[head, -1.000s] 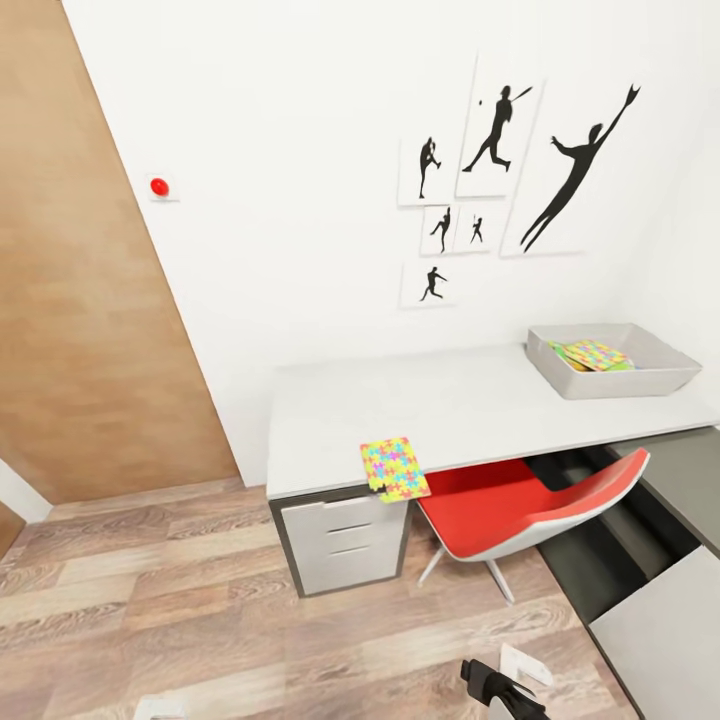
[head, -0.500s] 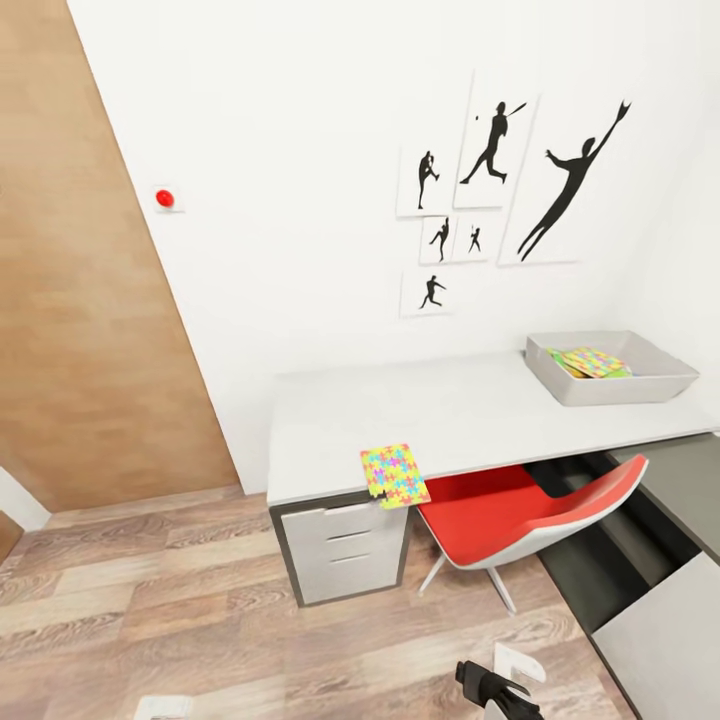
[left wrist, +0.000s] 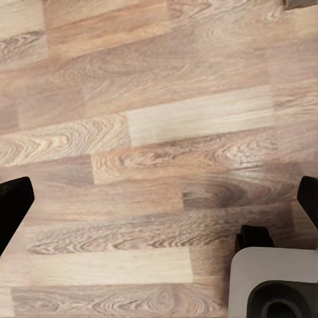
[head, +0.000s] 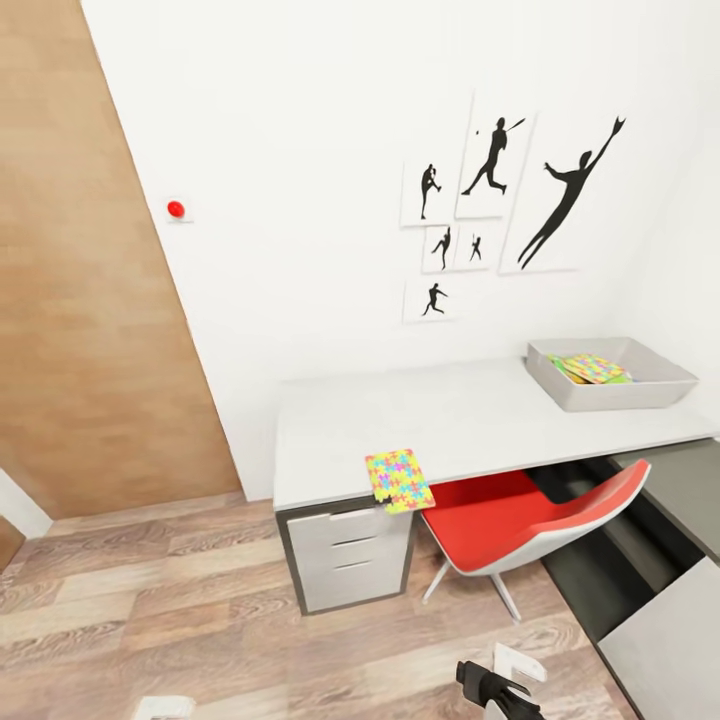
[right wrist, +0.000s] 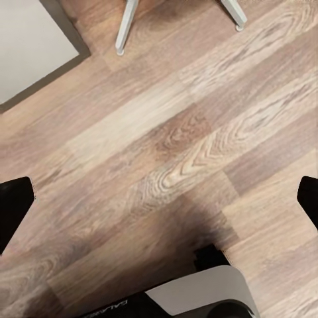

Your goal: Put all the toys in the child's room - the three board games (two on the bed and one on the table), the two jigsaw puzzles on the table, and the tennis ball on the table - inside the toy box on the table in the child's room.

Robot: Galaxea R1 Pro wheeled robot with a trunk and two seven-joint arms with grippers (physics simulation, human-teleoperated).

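The jigsaw puzzle [head: 398,480] overhangs the table's [head: 470,415] front edge, far from the toy box [head: 610,374]. Thin, light and probably floppy, it suits pinching by its overhang. Both grippers are spread wide, empty.

Multicolour jigsaw square [head: 399,480] at front edge of long pale desk [head: 470,415], overhanging; shallow grey tray bin [head: 610,374] far right, holding another jigsaw square [head: 592,368]; red chair [head: 530,518] beneath desk.

Wood plank floor [left wrist: 152,132], black fingertips [left wrist: 12,205] at both edges, grey robot base [left wrist: 275,281] w/ caster.
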